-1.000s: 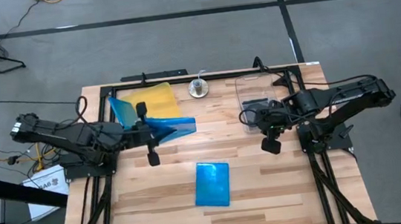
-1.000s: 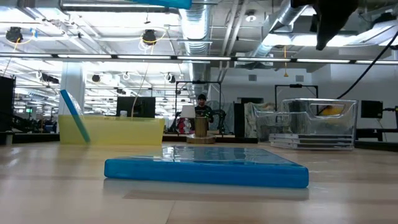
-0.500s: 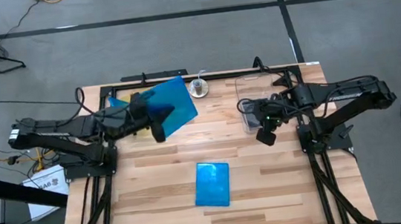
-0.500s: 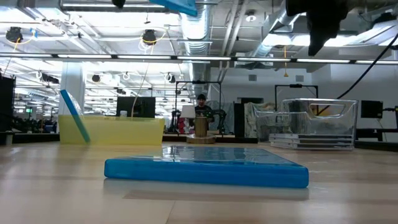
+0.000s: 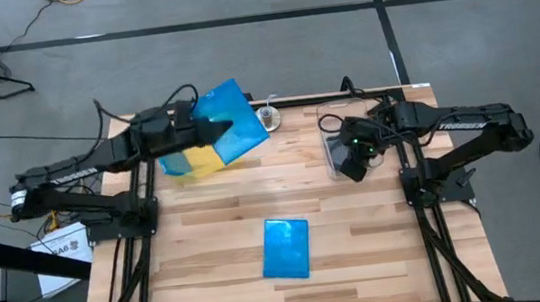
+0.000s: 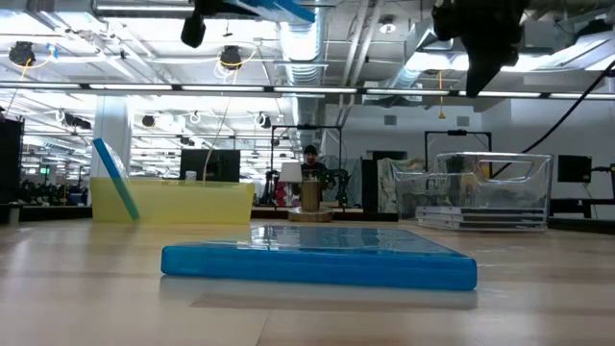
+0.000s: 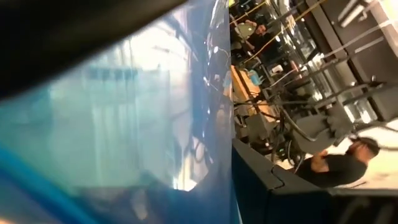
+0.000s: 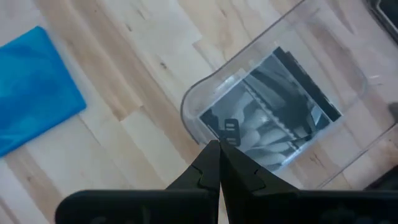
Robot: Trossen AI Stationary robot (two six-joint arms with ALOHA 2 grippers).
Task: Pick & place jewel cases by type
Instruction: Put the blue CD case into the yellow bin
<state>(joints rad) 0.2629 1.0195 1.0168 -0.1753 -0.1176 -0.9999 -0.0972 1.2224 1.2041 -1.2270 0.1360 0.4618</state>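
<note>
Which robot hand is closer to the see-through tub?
Right. The right gripper hangs over the clear tub's near corner; the left gripper, holding a blue jewel case, is across the table above the yellow tray.

Overhead, straight down on table (image 5: 362, 262). Low, level across it, close behind blue case (image 6: 317, 264), shared with overhead (image 5: 286, 249) and right wrist (image 8: 31, 87). Left wrist pressed against held case (image 7: 124, 118).

you're looking at two dark, near-black jointed arms, the left arm (image 5: 81, 171) at the frame's left and the right arm (image 5: 468, 125) at its right. each has pale lettering along a slim link and black cables looping off its joints. the right gripper (image 8: 219, 167) ends in two matte black, pointed fingers.
</note>
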